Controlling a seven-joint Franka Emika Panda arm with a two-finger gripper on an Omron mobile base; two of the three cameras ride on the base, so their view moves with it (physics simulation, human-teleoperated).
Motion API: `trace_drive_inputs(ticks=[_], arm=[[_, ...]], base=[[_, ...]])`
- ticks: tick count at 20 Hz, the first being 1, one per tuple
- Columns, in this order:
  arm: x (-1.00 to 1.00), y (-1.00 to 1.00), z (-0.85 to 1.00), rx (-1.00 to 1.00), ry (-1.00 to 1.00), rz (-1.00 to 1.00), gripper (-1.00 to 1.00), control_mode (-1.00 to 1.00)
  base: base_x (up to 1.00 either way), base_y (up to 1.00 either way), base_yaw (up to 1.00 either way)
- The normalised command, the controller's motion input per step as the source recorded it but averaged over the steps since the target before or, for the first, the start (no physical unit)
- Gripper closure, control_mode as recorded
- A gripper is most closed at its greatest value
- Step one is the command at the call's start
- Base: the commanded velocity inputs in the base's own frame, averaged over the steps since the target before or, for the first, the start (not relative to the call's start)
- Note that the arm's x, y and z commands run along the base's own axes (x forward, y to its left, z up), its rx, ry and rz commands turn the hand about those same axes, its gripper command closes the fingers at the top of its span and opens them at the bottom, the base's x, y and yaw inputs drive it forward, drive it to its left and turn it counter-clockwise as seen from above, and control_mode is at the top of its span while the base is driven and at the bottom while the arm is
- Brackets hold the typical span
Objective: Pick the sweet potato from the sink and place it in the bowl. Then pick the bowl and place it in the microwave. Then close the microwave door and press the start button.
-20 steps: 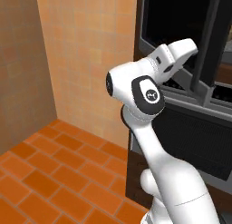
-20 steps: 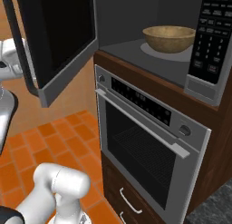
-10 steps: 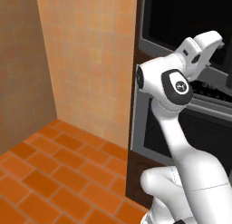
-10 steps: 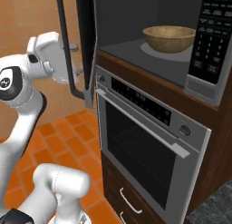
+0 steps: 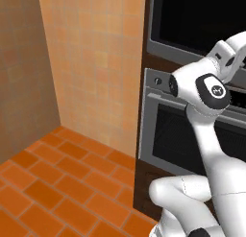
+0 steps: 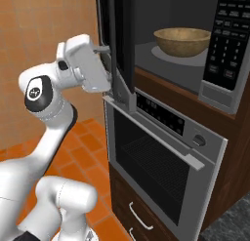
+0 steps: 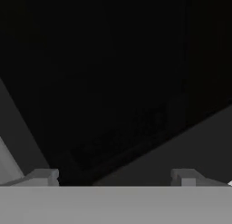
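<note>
I've got my gripper [image 6: 113, 78] pressed flat on the door [image 6: 122, 45], fingers spread wide holding nothing, bowl [image 6: 182, 41] sitting in the microwave [image 6: 229, 54], so next it's shove it shut and hit start.

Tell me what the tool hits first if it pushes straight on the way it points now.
Most likely the microwave door: the tool points right at its dark outer panel, and the hand view shows dark glass close ahead. Whether it already touches is unclear.
</note>
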Motion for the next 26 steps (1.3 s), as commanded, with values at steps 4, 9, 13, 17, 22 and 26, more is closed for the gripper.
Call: trace_drive_inputs(ticks=[4,9,13,17,22,26], arm=[[0.07,-0.47,0.10,0.24,-0.04,0.00,-1.00,-1.00],[0.24,-0.18,0.27,0.24,-0.19,0.02,-1.00,-1.00],[0.38,0.00,0.21,0.25,-0.45,0.13,-1.00,-1.00],[0.31,0.00,0.02,0.30,-0.61,0.21,-1.00,-1.00],[0.57,-0.10,-0.01,0.30,-0.26,0.10,-1.00,-1.00],[0.72,-0.09,0.00,0.21,-0.15,0.06,-1.00,-1.00]], base=[[0.00,0.00,0.00],[0.00,0.00,0.00],[0.00,0.00,0.00],[0.00,0.00,0.00],[0.00,0.00,0.00],[0.00,0.00,0.00]])
